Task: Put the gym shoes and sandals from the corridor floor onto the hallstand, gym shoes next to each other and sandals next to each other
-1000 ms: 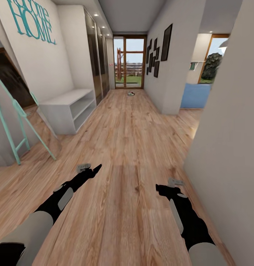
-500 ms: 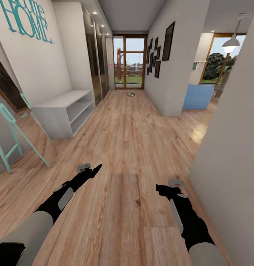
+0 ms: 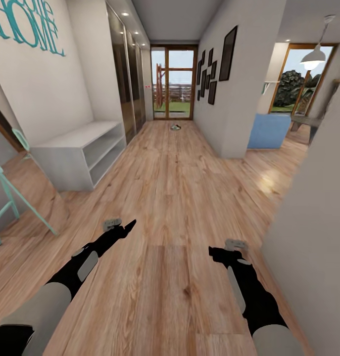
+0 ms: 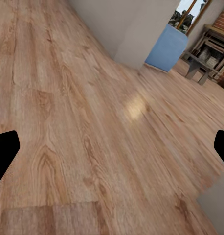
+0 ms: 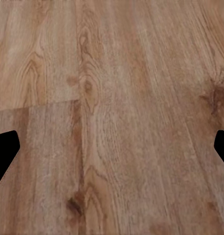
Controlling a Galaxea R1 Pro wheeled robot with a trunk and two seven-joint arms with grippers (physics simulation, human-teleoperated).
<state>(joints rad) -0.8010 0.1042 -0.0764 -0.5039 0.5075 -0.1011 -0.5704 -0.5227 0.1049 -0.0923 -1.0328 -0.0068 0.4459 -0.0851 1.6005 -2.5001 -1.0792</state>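
While both arms hang low, shoes lie far beyond the fingers.

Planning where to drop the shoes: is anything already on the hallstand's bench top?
No, the hallstand shows a bare pale bench top in the head view.

A home's hallway: wood plank floor, a pale shoe rack beneath "HOME" wall lettering, framed pictures opposite, probably a garden door beyond.

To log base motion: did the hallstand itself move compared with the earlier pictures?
No. The hallstand keeps its place against the wall and mirrored wardrobe; the whole view shifted, so the camera moved.
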